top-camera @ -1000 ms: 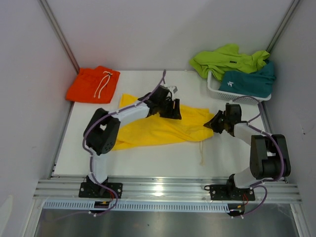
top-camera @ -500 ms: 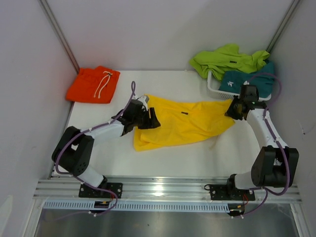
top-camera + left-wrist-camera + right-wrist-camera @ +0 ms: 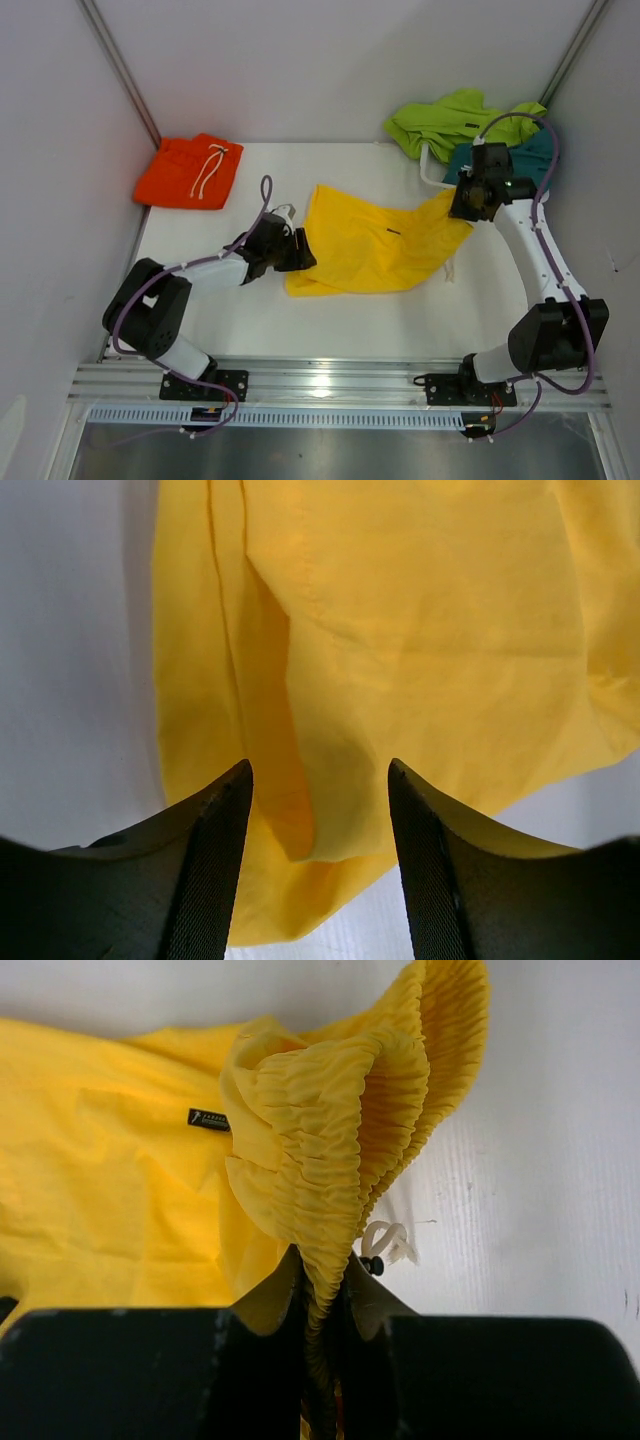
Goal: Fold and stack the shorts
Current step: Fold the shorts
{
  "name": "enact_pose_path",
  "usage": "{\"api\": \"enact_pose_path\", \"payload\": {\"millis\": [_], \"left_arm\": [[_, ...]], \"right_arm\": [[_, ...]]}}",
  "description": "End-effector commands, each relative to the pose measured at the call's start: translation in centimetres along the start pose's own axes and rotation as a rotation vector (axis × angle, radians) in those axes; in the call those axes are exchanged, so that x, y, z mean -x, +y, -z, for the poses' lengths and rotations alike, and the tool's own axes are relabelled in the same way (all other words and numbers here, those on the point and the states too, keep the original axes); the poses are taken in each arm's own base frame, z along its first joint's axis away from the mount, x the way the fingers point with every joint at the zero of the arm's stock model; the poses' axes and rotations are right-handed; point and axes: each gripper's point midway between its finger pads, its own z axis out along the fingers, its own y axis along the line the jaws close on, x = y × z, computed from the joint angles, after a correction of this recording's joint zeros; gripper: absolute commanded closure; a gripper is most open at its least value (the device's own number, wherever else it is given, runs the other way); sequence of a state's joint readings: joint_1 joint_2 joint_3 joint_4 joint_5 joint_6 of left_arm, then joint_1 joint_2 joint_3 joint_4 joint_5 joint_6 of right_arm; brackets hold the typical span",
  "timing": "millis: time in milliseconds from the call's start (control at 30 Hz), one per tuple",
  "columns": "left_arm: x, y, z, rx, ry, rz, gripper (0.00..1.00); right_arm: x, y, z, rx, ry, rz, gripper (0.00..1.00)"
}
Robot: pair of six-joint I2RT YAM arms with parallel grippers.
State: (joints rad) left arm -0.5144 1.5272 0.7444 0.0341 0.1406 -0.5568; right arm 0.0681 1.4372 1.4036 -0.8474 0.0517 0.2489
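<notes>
Left gripper (image 3: 320,770): mine, low over the table (image 3: 330,322) at the left edge of the yellow shorts (image 3: 370,250). My jaws stand spread, with the yellow cloth showing in the gap between them. I cannot tell whether either finger touches the cloth.
Right gripper (image 3: 320,1272): mine, raised at the far right, just in front of the basket (image 3: 432,173). My jaws are pressed onto the gathered elastic waistband, pinching a bunched fold of the yellow shorts.
Yellow shorts: mid-table, spread between my two grippers. The right corner is lifted in my right gripper's pinch and the rest lies on the surface. A small black label (image 3: 208,1119) faces up.
Drawstring (image 3: 450,268): white, trailing onto the table below the lifted corner.
Orange shorts (image 3: 190,170): far left corner of the table, folded flat with a white cord on top, well apart from my arms.
Lime green shorts (image 3: 455,120): far right, heaped over the far rim of the basket.
Teal shorts (image 3: 537,160): inside the basket, partly hidden behind my right arm.
Basket: white mesh plastic, in the far right corner.
</notes>
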Motion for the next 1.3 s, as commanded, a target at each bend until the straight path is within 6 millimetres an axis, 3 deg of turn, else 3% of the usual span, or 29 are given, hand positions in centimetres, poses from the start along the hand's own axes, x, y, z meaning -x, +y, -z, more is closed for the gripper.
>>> {"api": "enact_pose_path", "payload": {"millis": [0, 267, 300, 467, 700, 967, 1267], "left_arm": [[0.0, -0.7, -0.9, -0.035, -0.003, -0.021, 0.41], [-2.9, -1.4, -2.1, -0.029, 0.064, -0.055, 0.44], [-3.3, -1.4, -2.2, -0.028, 0.070, -0.057, 0.44], [-5.0, -1.1, -2.4, -0.020, 0.101, -0.064, 0.45], [-6.1, -0.3, -2.4, 0.001, 0.115, -0.067, 0.45], [-7.1, -0.1, -2.6, 0.007, 0.131, -0.070, 0.46], [-7.9, 0.4, -2.9, 0.015, 0.145, -0.064, 0.48]], "right_arm": [[0.2, 1.9, 0.5, -0.004, 0.008, 0.064, 0.96], [-0.8, 7.0, -0.8, -0.018, 0.048, 0.160, 0.96], [-0.7, 8.4, -0.5, -0.009, 0.034, 0.182, 0.96], [-1.2, 11.0, -1.4, -0.033, 0.063, 0.210, 0.97], [-1.7, 16.0, -0.3, 0.026, 0.036, 0.229, 0.97], [-4.1, 22.5, -0.2, 0.144, 0.026, 0.237, 0.98], [-7.5, 27.3, -1.8, 0.181, 0.030, 0.245, 0.99]]}}
